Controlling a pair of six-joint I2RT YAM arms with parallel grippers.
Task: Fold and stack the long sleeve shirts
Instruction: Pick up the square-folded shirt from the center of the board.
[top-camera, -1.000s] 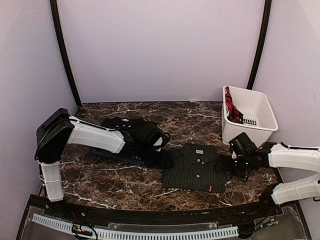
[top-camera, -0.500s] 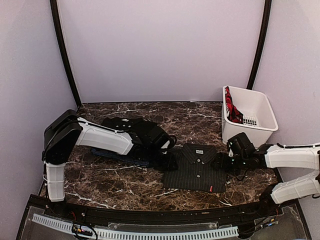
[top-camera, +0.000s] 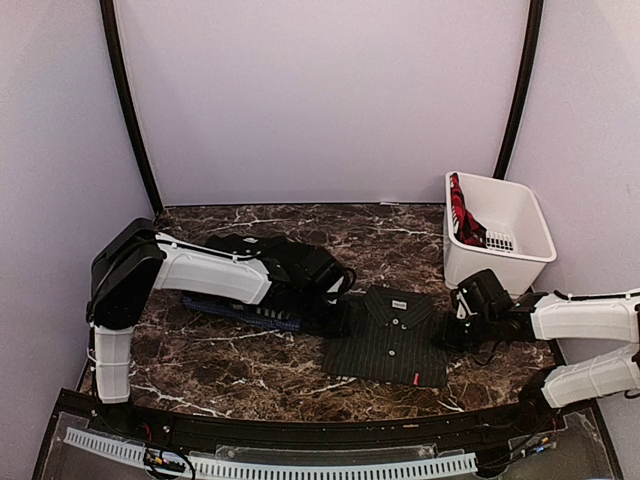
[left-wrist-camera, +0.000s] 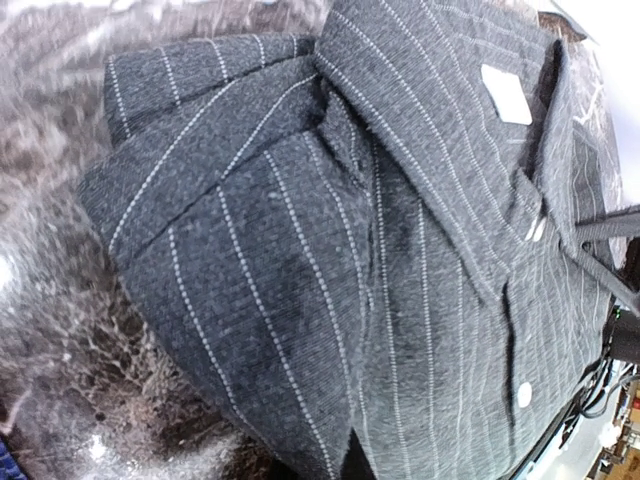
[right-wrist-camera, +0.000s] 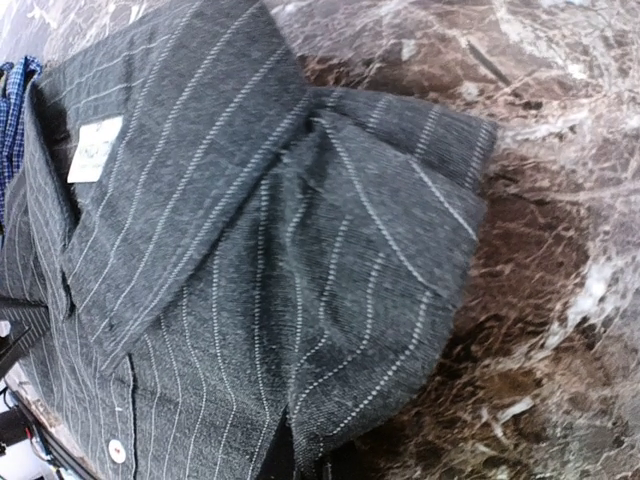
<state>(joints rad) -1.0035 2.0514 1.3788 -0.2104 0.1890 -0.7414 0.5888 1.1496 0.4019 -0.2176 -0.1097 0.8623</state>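
Both end effectors (top-camera: 340, 318) (top-camera: 447, 332) closed, low

The folded black pinstriped cloth shirt (top-camera: 388, 338) is laid at the near middle of the dark marble table (top-camera: 200, 362), the blue cloth shirt (top-camera: 240, 312) is folded under a black one just left of it, and the white plastic basket (top-camera: 528, 222), with a red-and-black cloth (top-camera: 462, 222) draped inside, is set behind to its right.
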